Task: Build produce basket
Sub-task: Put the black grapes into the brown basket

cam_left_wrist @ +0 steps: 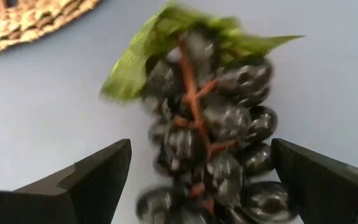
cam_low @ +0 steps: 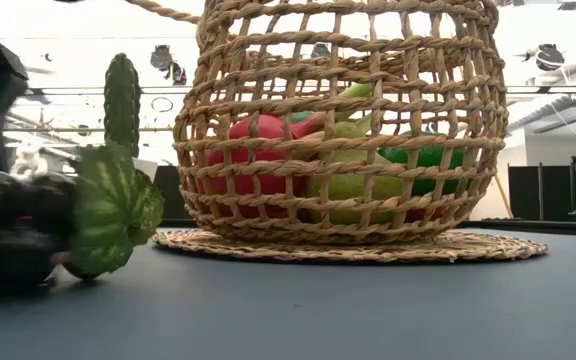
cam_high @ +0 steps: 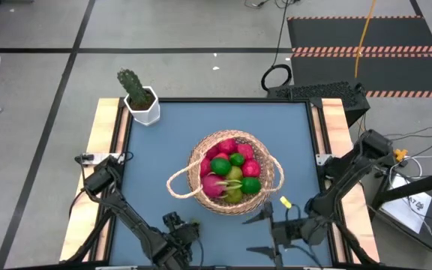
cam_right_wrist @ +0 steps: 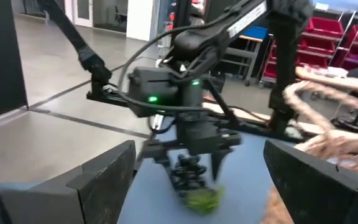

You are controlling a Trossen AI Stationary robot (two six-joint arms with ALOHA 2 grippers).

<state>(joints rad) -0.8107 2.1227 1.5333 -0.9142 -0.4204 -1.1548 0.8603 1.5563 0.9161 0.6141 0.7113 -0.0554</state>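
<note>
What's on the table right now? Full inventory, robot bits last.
basket: one, tan woven wicker with looped handles, middle of the table.
produce in the basket: a pile, red/pink, green and yellow-green pieces; exact count hard to tell.
grape bunch: one, dark with a green leaf, lying on the table at the near edge, outside the basket.
potted cactus: one, green in a white pot, far left corner.
table: one, blue-grey top with pale wood side rails.
left gripper: jaws open on either side of the grape bunch, not closed on it.
right gripper: jaws open, empty, near edge beside the basket.
</note>
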